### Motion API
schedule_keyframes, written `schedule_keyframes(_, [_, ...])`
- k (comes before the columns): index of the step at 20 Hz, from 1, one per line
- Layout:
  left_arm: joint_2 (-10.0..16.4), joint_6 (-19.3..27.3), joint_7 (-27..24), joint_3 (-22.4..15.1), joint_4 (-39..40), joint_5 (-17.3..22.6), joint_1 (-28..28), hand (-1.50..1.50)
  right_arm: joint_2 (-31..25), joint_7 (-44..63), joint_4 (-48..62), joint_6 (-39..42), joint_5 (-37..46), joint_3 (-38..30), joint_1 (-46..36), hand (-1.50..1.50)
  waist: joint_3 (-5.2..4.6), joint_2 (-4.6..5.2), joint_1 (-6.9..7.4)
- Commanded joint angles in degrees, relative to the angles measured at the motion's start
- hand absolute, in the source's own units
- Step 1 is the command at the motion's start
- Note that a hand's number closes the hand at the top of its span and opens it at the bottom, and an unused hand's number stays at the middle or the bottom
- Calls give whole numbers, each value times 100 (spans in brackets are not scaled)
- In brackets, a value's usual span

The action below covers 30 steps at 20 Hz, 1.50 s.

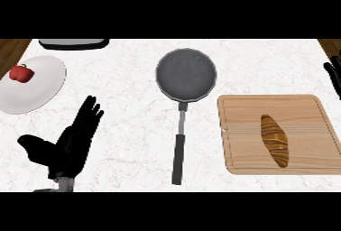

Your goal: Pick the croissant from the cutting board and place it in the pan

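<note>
Wooden cutting board (303,110) carries the croissant (274,140), right of the grey pan (186,74). Left hand (72,143) is open, fingers straight; right hand (335,76) rests open at the right edge.

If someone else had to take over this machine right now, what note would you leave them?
Left hand: open, fingers straight, over the counter at lower left, holding nothing.
Right hand: only partly in view at the right edge.
Croissant lies on the cutting board, right of the pan; the pan has nothing in it.
Done: nothing yet. Left: grasp the croissant, carry it to the pan, set it inside.
</note>
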Motion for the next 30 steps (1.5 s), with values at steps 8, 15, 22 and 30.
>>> schedule_keyframes(8, [1218,-125,-177,25,404,-1234,298,0,-12,1481,1902,-1815,642,-730,474,-150,-139,-50,-117])
schedule_keyframes(15, [1265,-151,-286,85,526,-1400,335,0,-465,2665,1002,-1921,991,-512,1537,-150,-130,-164,-87])
schedule_keyframes(22, [1185,-275,-138,87,617,-1416,183,0,-1540,3489,512,-511,1155,-100,1494,-150,-121,-150,9])
schedule_keyframes(30, [996,-398,-540,161,992,-1564,62,0,-1752,4552,349,797,608,321,293,-150,-118,-133,76])
